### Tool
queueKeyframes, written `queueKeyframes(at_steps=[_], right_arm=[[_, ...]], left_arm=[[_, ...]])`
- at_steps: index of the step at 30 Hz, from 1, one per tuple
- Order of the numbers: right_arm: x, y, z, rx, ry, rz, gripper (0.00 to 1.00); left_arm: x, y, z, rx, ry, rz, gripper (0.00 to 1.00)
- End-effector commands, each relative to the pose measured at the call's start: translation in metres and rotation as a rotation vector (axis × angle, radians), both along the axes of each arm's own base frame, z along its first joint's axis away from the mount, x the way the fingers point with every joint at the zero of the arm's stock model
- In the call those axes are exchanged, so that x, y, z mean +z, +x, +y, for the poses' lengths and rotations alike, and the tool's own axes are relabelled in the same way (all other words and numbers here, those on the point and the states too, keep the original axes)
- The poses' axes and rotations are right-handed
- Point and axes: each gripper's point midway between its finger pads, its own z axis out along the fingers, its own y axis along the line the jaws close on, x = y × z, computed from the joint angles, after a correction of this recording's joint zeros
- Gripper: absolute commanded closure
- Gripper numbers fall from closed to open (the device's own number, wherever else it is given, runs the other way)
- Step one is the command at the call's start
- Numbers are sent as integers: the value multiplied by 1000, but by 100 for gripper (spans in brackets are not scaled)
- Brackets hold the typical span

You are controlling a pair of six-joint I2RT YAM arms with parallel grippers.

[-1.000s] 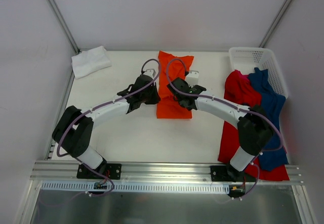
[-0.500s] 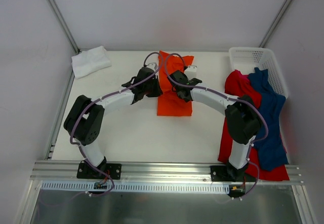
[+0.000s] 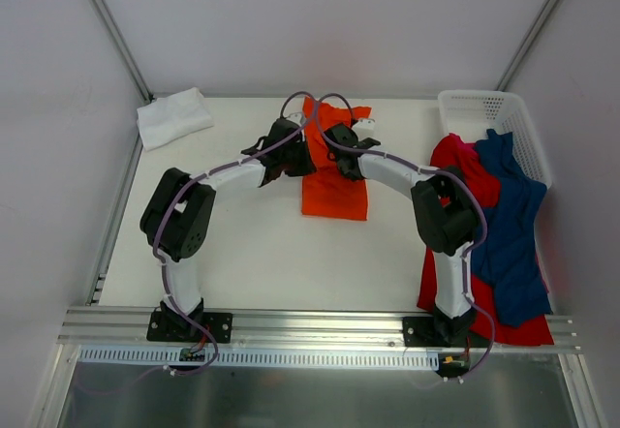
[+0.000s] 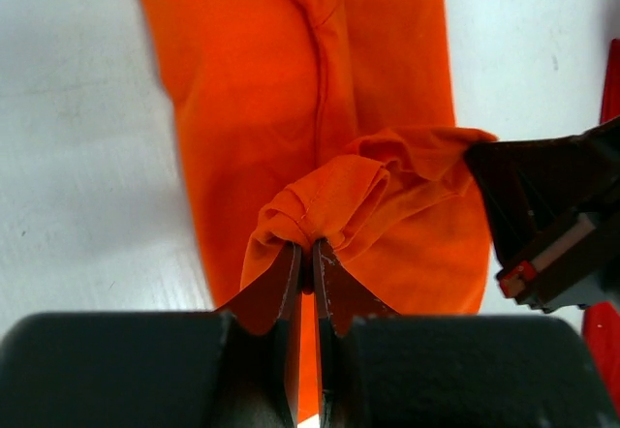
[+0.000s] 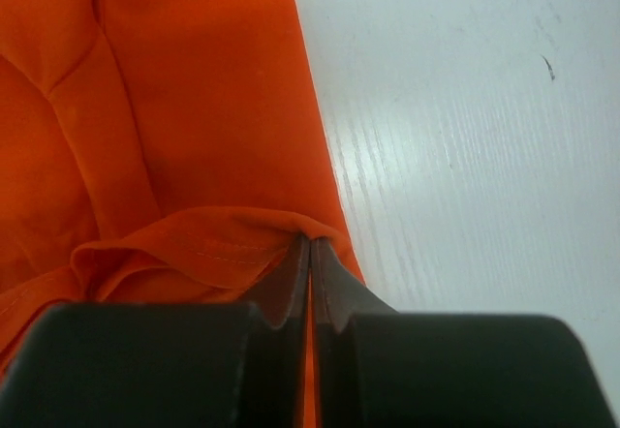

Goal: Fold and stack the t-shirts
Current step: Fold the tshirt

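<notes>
The bright orange t-shirt (image 3: 335,186) lies as a long folded strip at the table's middle back. My left gripper (image 3: 300,145) is shut on a bunched fold of the orange t-shirt (image 4: 320,108), pinched at my left gripper's tips (image 4: 310,246). My right gripper (image 3: 339,143) is shut on the hem at the right edge of the orange t-shirt (image 5: 194,108), where my right gripper (image 5: 309,244) closes on it. Both hold the near end lifted over the strip. The white t-shirt (image 3: 172,117) lies folded at the back left. The red t-shirt (image 3: 455,171) and dark blue t-shirt (image 3: 513,205) lie crumpled at the right.
A white perforated basket (image 3: 489,116) stands at the back right, with the red and blue shirts spilling from it toward the front edge. Bare white table (image 3: 252,244) lies in front of the orange shirt. Metal frame posts (image 3: 111,26) rise at the back corners.
Both grippers have moved toward the back of the table, carrying the orange shirt's near end over itself. The orange strip now looks shorter.
</notes>
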Motion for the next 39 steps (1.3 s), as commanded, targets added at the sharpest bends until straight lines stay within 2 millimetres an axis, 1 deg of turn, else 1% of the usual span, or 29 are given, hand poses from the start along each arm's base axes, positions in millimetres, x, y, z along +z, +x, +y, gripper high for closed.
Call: queueKeyframes(at_steps=[1, 2, 3, 4, 5, 6, 9, 10, 11, 13, 15, 17, 18, 20, 21, 22, 23, 24, 26, 27, 28, 29, 30, 31, 32, 33, 34, 36, 39], right_arm=[[14, 19, 8, 10, 33, -37, 100], [14, 20, 10, 21, 37, -33, 100], [14, 24, 10, 22, 46, -31, 80], [14, 25, 11, 27, 52, -29, 57], [14, 27, 10, 23, 54, -32, 13], [15, 28, 9, 20, 55, -37, 1], [20, 33, 4, 7, 55, -50, 1], [26, 36, 3, 4, 56, -64, 1], [28, 36, 2, 3, 54, -68, 0], [43, 39, 2, 9, 55, -97, 0], [56, 40, 1, 9, 56, -123, 0], [79, 40, -3, 10, 62, -164, 1], [87, 38, -4, 13, 65, -176, 1], [109, 33, -8, 26, 83, -208, 1], [115, 30, -5, 44, 105, -215, 0], [120, 27, -4, 56, 120, -221, 0], [133, 21, -2, 68, 144, -241, 0], [131, 14, -2, 77, 151, -227, 0], [136, 0, 4, 96, 166, -227, 1], [139, -12, 2, 102, 172, -227, 1], [140, -18, 2, 108, 182, -227, 1], [142, -26, 12, 134, 208, -236, 19], [149, -35, 14, 150, 242, -247, 30], [132, -47, 14, 159, 245, -213, 49], [130, -53, 18, 165, 266, -211, 96], [126, -59, 20, 144, 304, -204, 99], [110, -67, 19, 140, 298, -173, 100], [95, -72, 24, 132, 311, -148, 99], [56, -75, 29, 112, 287, -57, 99]], left_arm=[[31, 23, -16, -19, -74, -73, 100], [34, 26, -17, -19, -80, -81, 100], [31, 26, -18, -20, -77, -76, 100], [33, 29, -19, -16, -78, -82, 100], [30, 31, -19, -16, -73, -78, 100], [28, 32, -18, -12, -70, -76, 100], [24, 39, -16, -2, -64, -77, 99], [25, 41, -15, 4, -64, -78, 93], [26, 44, -14, 11, -65, -81, 74], [25, 48, -9, 35, -48, -82, 51], [32, 52, -3, 67, -42, -94, 33], [36, 54, 6, 102, -17, -101, 24], [49, 53, 8, 107, -21, -120, 19], [58, 53, 20, 151, 10, -143, 17], [76, 50, 24, 159, -3, -175, 16], [80, 46, 27, 164, -3, -178, 16], [99, 42, 30, 173, -24, -208, 16], [107, 38, 32, 178, -34, -219, 16], [109, 28, 37, 178, -40, -217, 16], [123, 21, 39, 180, -60, -235, 16], [118, 15, 41, 178, -57, -225, 16], [127, 9, 44, 180, -75, -237, 17], [128, 5, 45, 180, -78, -238, 17], [123, -2, 46, 175, -74, -226, 17], [130, -7, 48, 177, -84, -238, 18], [130, -11, 49, 176, -85, -239, 18], [126, -15, 50, 175, -82, -232, 18], [133, -22, 51, 170, -93, -243, 18], [133, -32, 53, 164, -95, -246, 18]])
